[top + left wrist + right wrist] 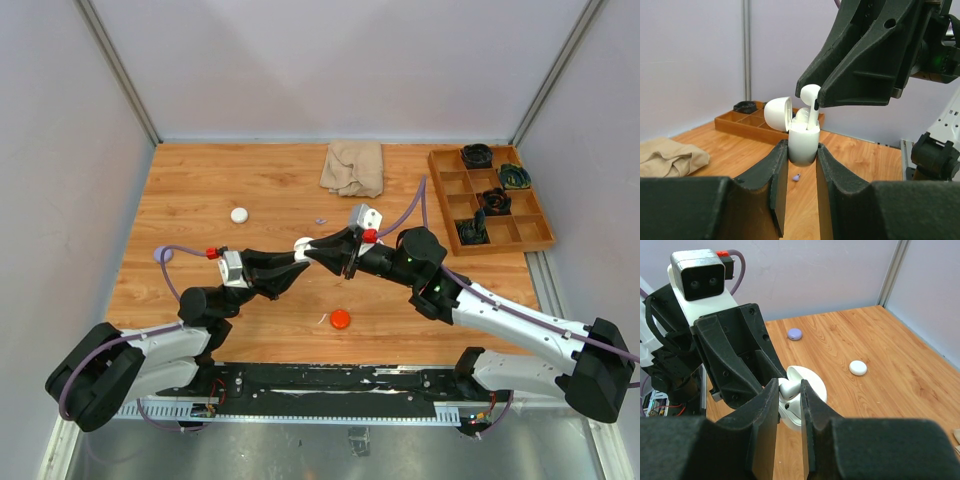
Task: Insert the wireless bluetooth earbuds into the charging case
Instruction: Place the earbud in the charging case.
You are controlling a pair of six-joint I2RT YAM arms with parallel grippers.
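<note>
- White plastic charging case above mid-table, with a white stemmed plastic earbud standing in its opening.
- From the case: red round puck at 5 o'clock, white round puck at 10, crumpled beige cloth at 1, wooden compartment tray between 2 and 3.

top: overhead, far, facing table | wrists: close, facing each other, sharing case
</note>
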